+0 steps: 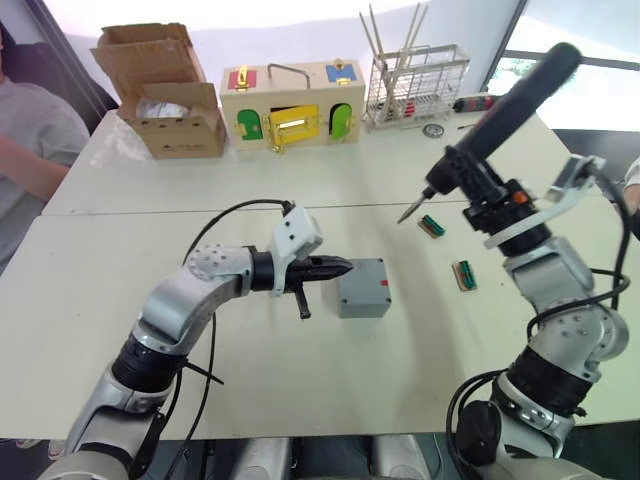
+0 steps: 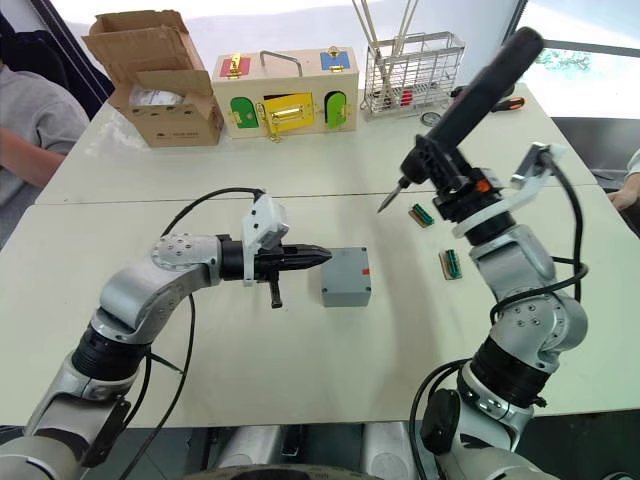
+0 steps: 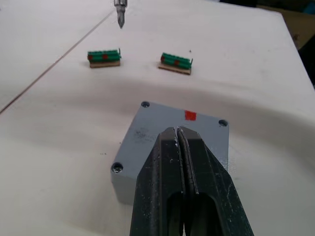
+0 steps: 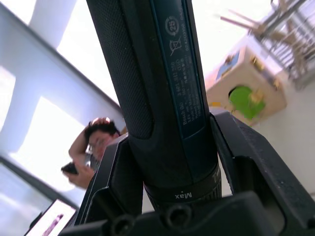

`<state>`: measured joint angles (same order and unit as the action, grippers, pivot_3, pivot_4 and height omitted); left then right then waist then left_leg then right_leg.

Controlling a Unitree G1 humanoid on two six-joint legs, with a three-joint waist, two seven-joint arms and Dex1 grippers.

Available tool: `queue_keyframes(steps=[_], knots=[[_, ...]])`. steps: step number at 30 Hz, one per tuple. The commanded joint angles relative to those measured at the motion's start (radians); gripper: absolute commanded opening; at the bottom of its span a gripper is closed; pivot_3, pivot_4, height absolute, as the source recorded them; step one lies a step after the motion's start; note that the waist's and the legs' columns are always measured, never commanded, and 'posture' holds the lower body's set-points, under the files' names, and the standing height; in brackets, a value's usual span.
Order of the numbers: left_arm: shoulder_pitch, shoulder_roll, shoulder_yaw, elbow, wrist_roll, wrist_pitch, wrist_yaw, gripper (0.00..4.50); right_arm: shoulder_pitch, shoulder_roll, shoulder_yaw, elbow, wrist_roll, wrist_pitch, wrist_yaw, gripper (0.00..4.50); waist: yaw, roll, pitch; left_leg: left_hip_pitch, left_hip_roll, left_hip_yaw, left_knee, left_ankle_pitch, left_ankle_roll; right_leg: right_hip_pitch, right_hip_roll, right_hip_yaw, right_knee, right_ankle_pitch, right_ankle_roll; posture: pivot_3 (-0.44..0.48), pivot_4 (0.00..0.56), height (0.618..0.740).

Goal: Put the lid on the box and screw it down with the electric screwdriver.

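Left wrist view: left gripper [image 3: 180,133] with fingers closed and empty near the box [image 1: 362,287], lid [image 3: 172,132] apparently seated; right gripper [image 2: 462,203] clamps the electric screwdriver [image 2: 466,103] aloft, needing its bit lowered squarely into a corner screw.

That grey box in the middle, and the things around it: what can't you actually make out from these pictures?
- Box: near edge of its top hidden behind the left pincer in the left wrist view; the screw heads are too small to judge.
- Electric screwdriver: the right wrist view cuts off its bit.
- Cardboard carton: contents too small in the head views.
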<state>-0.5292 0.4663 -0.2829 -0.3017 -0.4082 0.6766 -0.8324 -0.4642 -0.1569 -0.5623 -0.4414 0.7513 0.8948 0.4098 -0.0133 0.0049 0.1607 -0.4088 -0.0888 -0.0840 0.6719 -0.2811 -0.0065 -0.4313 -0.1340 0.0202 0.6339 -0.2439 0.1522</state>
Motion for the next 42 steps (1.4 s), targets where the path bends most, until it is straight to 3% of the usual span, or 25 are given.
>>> queue_keyframes(steps=[1, 10, 29, 38, 42], knots=[[-0.010, -0.015, -0.046, 0.046, 0.086, -0.097, 0.013, 0.00, 0.033, -0.045, 0.076, -0.068, 0.007, -0.096, 0.047, 1.80, 0.000, 0.000, 0.000, 0.000, 0.000, 0.000, 0.000, 0.000, 0.000, 0.000, 0.000, 0.000, 0.000, 0.000, 0.000, 0.000, 0.150, 0.734], [0.013, -0.014, -0.099, 0.074, 0.150, -0.124, -0.019, 0.00, 0.133, -0.130, 0.220, -0.059, -0.015, -0.186, 0.073, 1.80, 0.000, 0.000, 0.000, 0.001, 0.000, 0.001, -0.003, 0.000, 0.000, 0.000, 0.001, 0.000, -0.001, 0.000, 0.000, 0.000, 0.150, 0.734], [0.029, -0.016, -0.089, 0.042, 0.158, -0.100, -0.010, 0.00, 0.168, -0.160, 0.324, 0.077, -0.096, -0.358, 0.086, 1.80, 0.001, 0.000, 0.000, 0.002, 0.000, 0.001, -0.003, 0.000, 0.000, 0.001, 0.001, 0.000, -0.002, 0.000, 0.000, 0.000, 0.150, 0.734], [0.037, -0.020, -0.087, 0.035, 0.160, -0.091, -0.007, 0.00, 0.248, -0.264, 0.525, 0.030, -0.157, -0.356, 0.229, 1.80, 0.001, -0.003, -0.002, 0.006, 0.000, 0.001, -0.004, 0.000, 0.000, 0.004, 0.001, 0.000, -0.002, 0.000, 0.000, 0.000, 0.150, 0.734], [0.043, -0.021, -0.092, 0.026, 0.158, -0.084, -0.011, 0.00, 0.280, -0.264, 0.565, 0.080, -0.210, -0.414, 0.257, 1.80, -0.002, -0.007, -0.005, 0.017, 0.001, 0.002, -0.009, -0.001, 0.001, 0.012, 0.002, 0.000, -0.003, -0.001, 0.000, 0.000, 0.150, 0.734]])
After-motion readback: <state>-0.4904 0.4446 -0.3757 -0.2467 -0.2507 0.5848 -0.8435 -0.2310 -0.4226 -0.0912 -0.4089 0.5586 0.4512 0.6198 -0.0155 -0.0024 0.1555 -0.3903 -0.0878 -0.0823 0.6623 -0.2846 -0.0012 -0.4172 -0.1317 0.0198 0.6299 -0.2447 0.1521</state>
